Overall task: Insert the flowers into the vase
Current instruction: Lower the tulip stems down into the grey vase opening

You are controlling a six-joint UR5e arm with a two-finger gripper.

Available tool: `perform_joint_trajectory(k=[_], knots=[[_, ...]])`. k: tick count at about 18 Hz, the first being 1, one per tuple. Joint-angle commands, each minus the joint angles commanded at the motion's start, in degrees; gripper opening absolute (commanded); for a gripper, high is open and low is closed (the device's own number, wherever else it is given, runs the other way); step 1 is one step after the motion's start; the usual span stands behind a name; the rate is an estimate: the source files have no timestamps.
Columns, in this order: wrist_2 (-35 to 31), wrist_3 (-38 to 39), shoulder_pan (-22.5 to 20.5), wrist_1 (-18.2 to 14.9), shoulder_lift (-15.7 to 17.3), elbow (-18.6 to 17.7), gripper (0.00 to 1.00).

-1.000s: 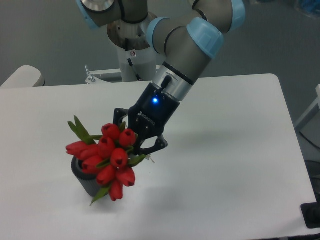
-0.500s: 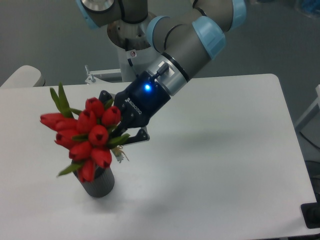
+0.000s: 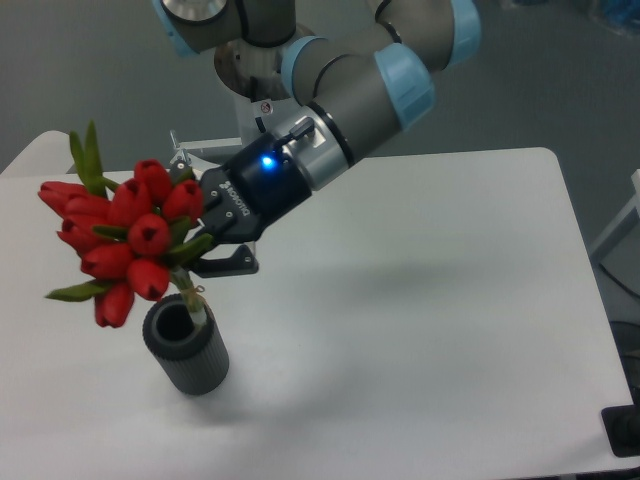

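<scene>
The flowers [image 3: 122, 238], a tight bunch of red tulip buds with narrow green leaves, are held tilted to the left above the table. My gripper [image 3: 203, 255] is shut on the bunch just below the buds. The short stems [image 3: 194, 297] point down and their tips reach the rim at the mouth of the vase. The vase [image 3: 187, 348] is a small dark grey ribbed cylinder standing upright on the white table [image 3: 430, 300], directly below the stems. Its opening shows, dark inside.
The arm's base [image 3: 262, 105] stands at the table's back edge. A pale rounded object [image 3: 35, 152] lies beyond the table's left back corner. A dark object [image 3: 622, 430] sits off the table's front right corner.
My gripper has lifted the flowers up and to the left. The buds that covered the vase are now above it, and the vase's mouth has come into view.
</scene>
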State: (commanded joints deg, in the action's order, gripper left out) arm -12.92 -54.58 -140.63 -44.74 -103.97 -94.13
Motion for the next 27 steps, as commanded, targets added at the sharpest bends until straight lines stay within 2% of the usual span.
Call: perform_joint_trajectory(k=[10,17,27], knots=[[0.00,-4.22,1.23,0.00,0.70,-3.78,0.26],[-0.09,-7.74,2.02,0.00,-0.70,-4.92,0.26],[-0.26,-14.15,2.11,0.00,-3.69,-9.67,0.26]])
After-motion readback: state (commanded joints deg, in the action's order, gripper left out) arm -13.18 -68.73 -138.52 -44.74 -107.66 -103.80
